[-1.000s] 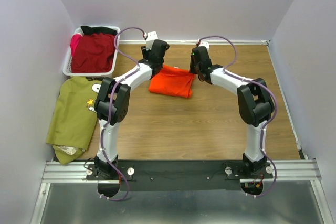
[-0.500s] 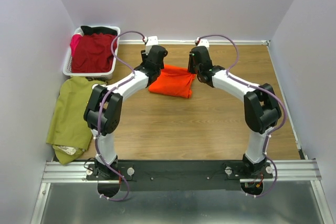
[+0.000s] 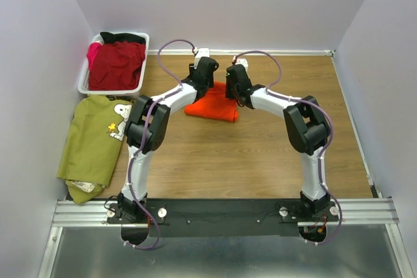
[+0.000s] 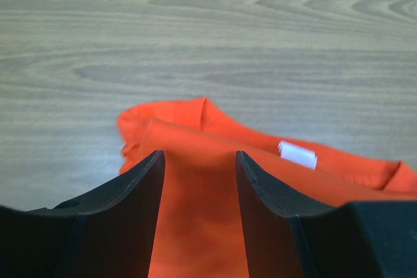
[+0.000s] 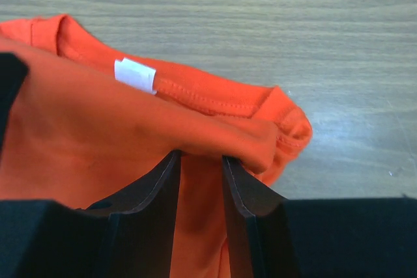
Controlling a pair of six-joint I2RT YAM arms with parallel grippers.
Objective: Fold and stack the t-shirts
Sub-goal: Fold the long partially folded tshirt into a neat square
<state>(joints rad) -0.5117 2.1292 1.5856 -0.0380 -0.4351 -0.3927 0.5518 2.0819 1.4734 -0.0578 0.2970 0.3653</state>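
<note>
Orange t-shirt (image 3: 212,109) folded small at far-centre of worktop (image 3: 260,154). Both arms bent in over its far edge, likely squaring last fold before stacking. Right jaws nipped narrow on raised fold. Left jaws wide with orange cloth between; gripped or not, cannot tell. Wrist views show collar label (image 5: 135,74). Only top view shows olive t-shirt (image 3: 91,141) at left and dark red t-shirt (image 3: 117,64) in basket (image 3: 83,86).

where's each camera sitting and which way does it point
Top external: above and behind the bases, facing down over the table; both arms show whole.
Left wrist: on the left arm's wrist, facing along the left gripper at the orange t-shirt.
Right wrist: likewise behind the right gripper, facing the same shirt.
Both wrist views share its white neck label.
</note>
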